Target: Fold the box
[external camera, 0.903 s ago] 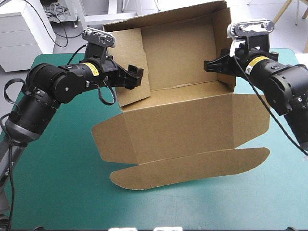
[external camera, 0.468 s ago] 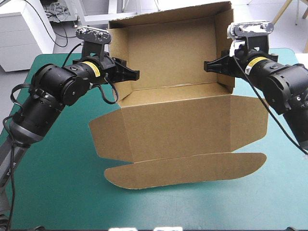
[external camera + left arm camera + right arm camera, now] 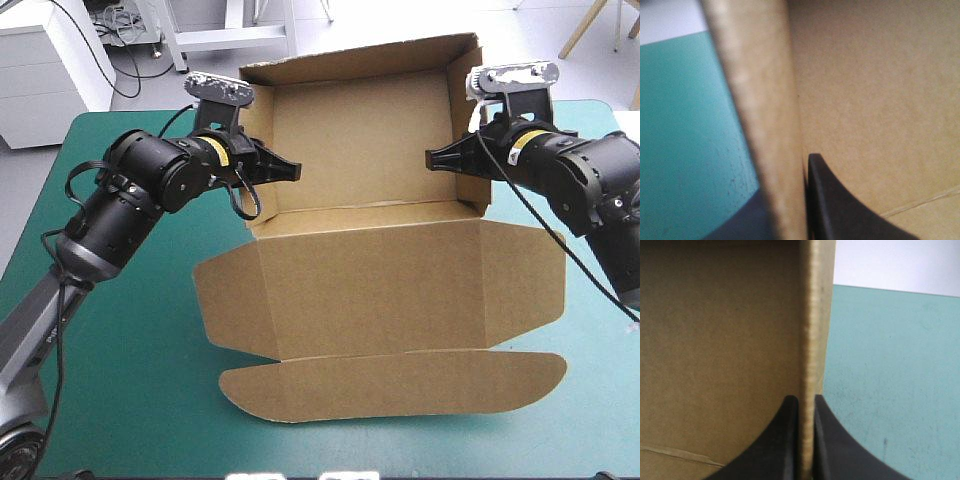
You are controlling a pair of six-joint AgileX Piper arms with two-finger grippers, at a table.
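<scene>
Box is held in the air above the cover, half-formed. Back wall is up at the 12 o'clock end, left wall up at 10 o'clock and right wall up at 2 o'clock. The wide panel is flat at centre, with the lid flap flat at 6 o'clock.

Left gripper comes in from 9 o'clock. Its jaws are nearly closed, pinching the left wall's edge. In the wrist view, one finger is inside the box and the other is dim behind the board, cover side.

Right gripper comes in from 3 o'clock. Its jaws are also nearly closed, clamped on the right wall's edge, one finger on each face. Both walls are near vertical.
</scene>
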